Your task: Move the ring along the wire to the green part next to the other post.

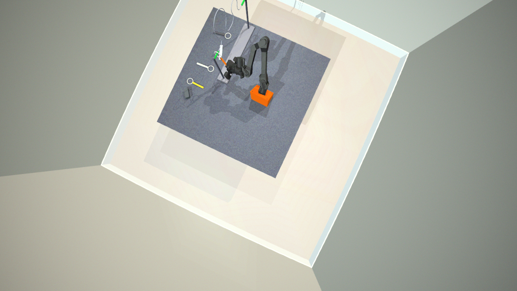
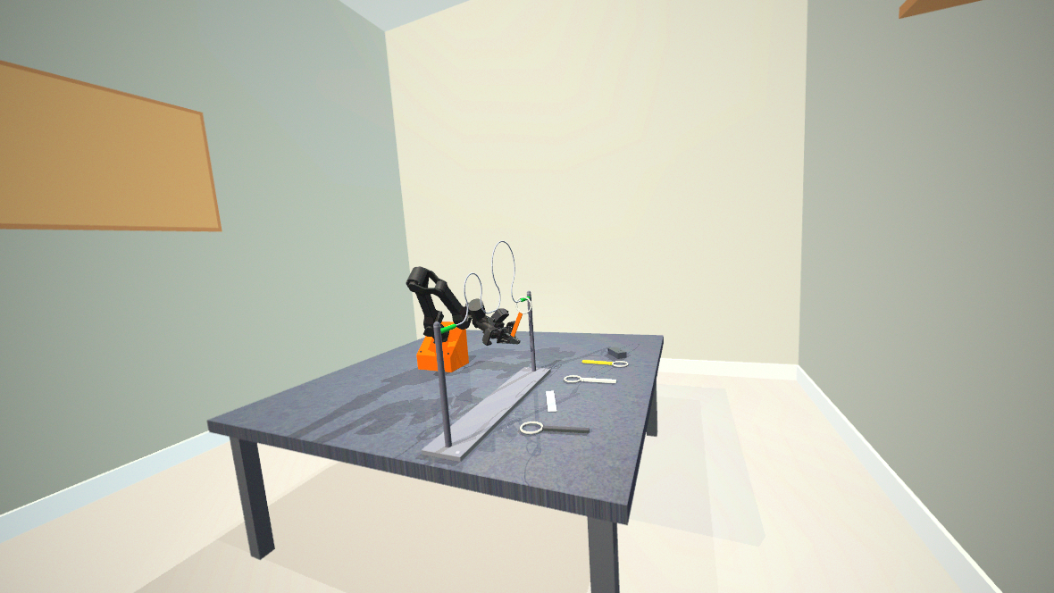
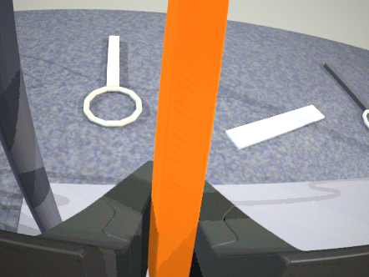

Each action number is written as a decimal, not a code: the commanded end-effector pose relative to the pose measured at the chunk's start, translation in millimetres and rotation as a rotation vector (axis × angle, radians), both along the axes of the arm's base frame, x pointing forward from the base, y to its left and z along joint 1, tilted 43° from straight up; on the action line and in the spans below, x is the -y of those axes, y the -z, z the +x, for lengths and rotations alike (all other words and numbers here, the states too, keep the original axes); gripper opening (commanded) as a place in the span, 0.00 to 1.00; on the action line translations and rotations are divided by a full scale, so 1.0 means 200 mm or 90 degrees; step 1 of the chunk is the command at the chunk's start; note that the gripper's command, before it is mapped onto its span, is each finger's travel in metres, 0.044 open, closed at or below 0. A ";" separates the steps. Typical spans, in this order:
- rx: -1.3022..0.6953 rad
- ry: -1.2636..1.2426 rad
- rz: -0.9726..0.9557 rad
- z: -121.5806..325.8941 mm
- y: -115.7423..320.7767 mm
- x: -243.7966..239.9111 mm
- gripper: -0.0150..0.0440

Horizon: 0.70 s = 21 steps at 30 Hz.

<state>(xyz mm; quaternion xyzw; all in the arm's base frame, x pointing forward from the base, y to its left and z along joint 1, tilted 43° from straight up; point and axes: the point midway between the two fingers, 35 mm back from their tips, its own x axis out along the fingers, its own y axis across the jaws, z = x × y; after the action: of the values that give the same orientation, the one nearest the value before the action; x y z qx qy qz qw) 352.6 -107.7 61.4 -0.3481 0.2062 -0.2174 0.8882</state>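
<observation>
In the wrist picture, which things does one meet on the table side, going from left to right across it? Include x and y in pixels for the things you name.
Dark post (image 1: 218, 68) (image 2: 531, 335) (image 3: 25, 138) → white-handled ring (image 1: 210, 68) (image 2: 573, 379) (image 3: 113, 124) → orange handle (image 1: 223, 62) (image 2: 516, 324) (image 3: 188, 104) → flat white strip (image 1: 221, 49) (image 2: 551, 401) (image 3: 275, 126) → dark-handled ring (image 1: 227, 35) (image 2: 565, 428) (image 3: 346, 87)

We list one ring (image 1: 214, 54) (image 2: 531, 305): white, round, at the green part of the wire beside the far post in the exterior view; its orange handle (image 1: 223, 62) (image 2: 516, 324) (image 3: 189, 104), straight and square-edged, slants down from it, gripped between the fingers.
</observation>
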 end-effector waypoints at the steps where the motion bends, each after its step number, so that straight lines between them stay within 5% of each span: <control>1: -0.003 -0.003 -0.002 0.00 0.00 0.00 0.00; 8: -0.003 -0.003 -0.002 0.00 0.00 0.00 0.00; 21: 0.000 0.000 0.000 -0.01 0.00 -0.01 0.53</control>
<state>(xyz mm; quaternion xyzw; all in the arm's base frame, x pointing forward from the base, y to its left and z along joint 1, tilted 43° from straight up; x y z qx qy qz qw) 352.6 -107.2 61.5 -0.3482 0.2057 -0.2166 0.8885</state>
